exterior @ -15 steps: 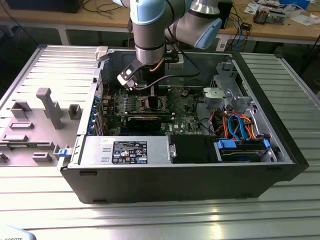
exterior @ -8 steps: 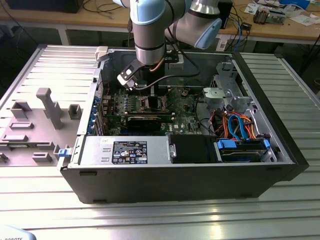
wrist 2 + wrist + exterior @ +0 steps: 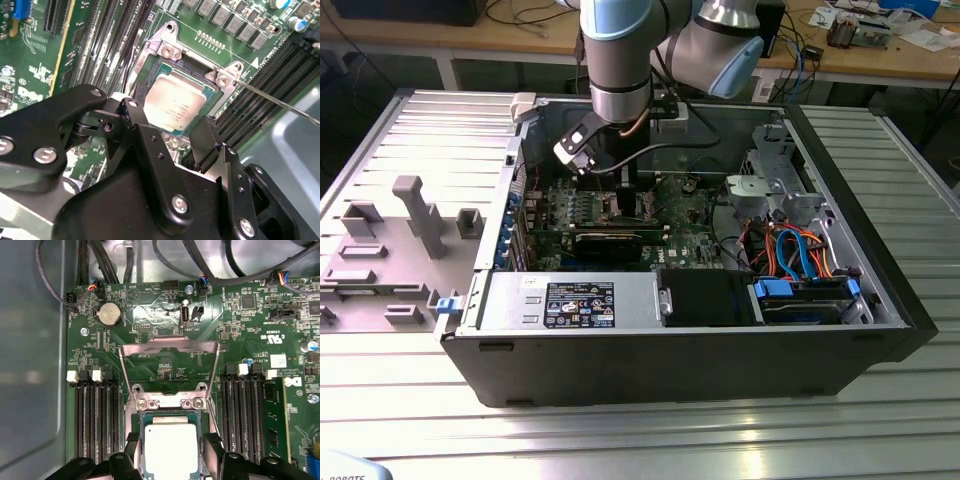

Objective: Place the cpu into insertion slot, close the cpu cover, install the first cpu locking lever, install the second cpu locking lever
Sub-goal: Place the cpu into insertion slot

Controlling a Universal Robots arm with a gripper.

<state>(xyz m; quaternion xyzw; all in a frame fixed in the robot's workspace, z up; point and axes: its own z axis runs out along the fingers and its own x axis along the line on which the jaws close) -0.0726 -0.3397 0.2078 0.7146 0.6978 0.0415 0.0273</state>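
A ribbed metal table carries an open computer case, with a wooden bench behind. In the exterior view you see the arm reaching straight down into the case, its gripper low over the green board. A grey side panel lies on the exterior view's left.

In the second wrist view your cpu lies flat in the slot, silver top up. The black fingers stand apart, one at each side of the chip, close to its edges and clamped on nothing. A thin metal lever slants out from the slot's corner over the memory slots.

In the first wrist view the cover stands tilted up off the slot, hinged at the silver surround, window open over the board. The cpu sits in the slot, between the spread fingers, with memory slots on both sides.
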